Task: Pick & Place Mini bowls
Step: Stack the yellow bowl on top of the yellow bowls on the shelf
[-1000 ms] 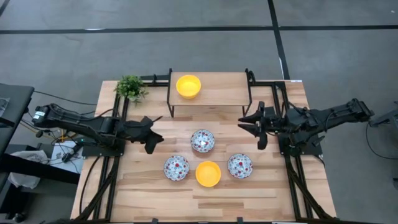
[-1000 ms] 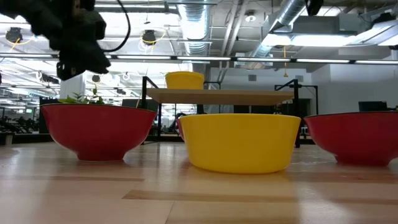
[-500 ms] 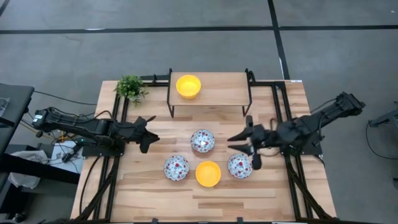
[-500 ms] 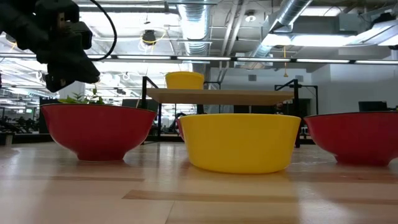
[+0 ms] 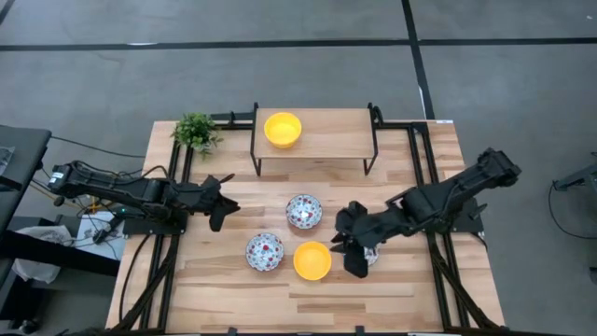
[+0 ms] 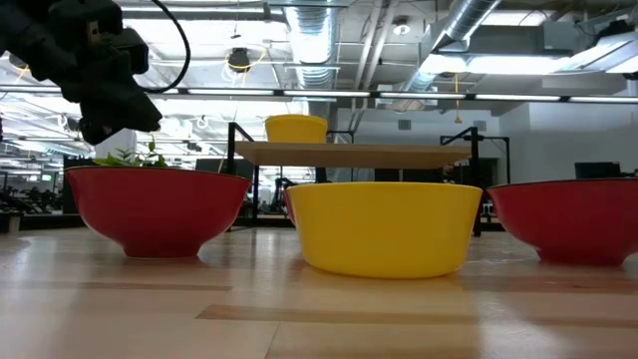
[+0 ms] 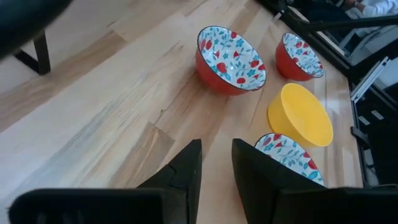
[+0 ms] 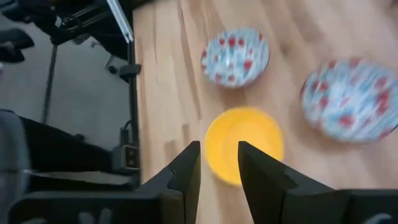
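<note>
R gripper (image 5: 353, 250) hangs lower-center of high view over the rightmost floral bowl (image 5: 371, 256), beside yellow bowl (image 5: 312, 260); fingers narrowly apart, holding nothing. L gripper (image 5: 216, 199) waits center-left, narrow gap, empty. Two more floral bowls (image 5: 303, 211) (image 5: 264, 251) on table; another yellow bowl (image 5: 283, 129) on shelf (image 5: 336, 135), top center.

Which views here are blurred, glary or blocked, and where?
Right wrist view: blurred all over, the yellow bowl and patterned bowls smeared. Left wrist view: sharp on the patterned bowl, its own fingers soft. Low view: bright ceiling lights glare behind the shelf; near bowls fill the frame. High view: even light, the right gripper covering one bowl.
</note>
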### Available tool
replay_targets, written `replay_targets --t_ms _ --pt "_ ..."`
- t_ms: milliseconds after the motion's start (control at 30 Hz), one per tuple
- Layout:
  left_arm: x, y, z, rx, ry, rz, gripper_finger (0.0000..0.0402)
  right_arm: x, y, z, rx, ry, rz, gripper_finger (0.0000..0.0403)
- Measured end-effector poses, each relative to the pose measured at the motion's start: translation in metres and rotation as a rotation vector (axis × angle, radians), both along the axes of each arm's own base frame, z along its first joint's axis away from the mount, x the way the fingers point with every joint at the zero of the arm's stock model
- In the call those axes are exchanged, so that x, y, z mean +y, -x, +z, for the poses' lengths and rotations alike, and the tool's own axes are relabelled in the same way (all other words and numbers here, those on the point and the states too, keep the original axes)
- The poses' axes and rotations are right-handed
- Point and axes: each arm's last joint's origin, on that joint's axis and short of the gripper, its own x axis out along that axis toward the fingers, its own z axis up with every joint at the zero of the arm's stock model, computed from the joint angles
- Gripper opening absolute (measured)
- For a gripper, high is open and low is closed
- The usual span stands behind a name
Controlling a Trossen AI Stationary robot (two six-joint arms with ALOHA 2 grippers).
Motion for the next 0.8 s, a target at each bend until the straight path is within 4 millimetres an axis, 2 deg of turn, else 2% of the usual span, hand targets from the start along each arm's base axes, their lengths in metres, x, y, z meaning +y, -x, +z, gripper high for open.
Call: replay_targets --t_ms 133,300,567,800 --pt "0.0 -0.001 0.002 -0.017 -0.02 -0.012 0.0088 -0.002 -0.009 -0.009 0.086 -0.088 -0.041 0.0102" --pt "0.0 -0.001 0.003 -0.026 -0.04 -0.024 0.0088 0.0 -0.018 -0.02 0.119 -0.082 -0.046 0.011" --pt "0.0 -0.002 0.004 -0.042 -0.038 -0.025 0.0088 0.008 -0.041 -0.063 0.272 -0.041 -0.079 0.0115" --pt "-0.001 -0.003 0.005 -0.057 -0.033 -0.03 0.0088 0.005 -0.056 -0.087 0.343 -0.053 -0.13 0.0152"
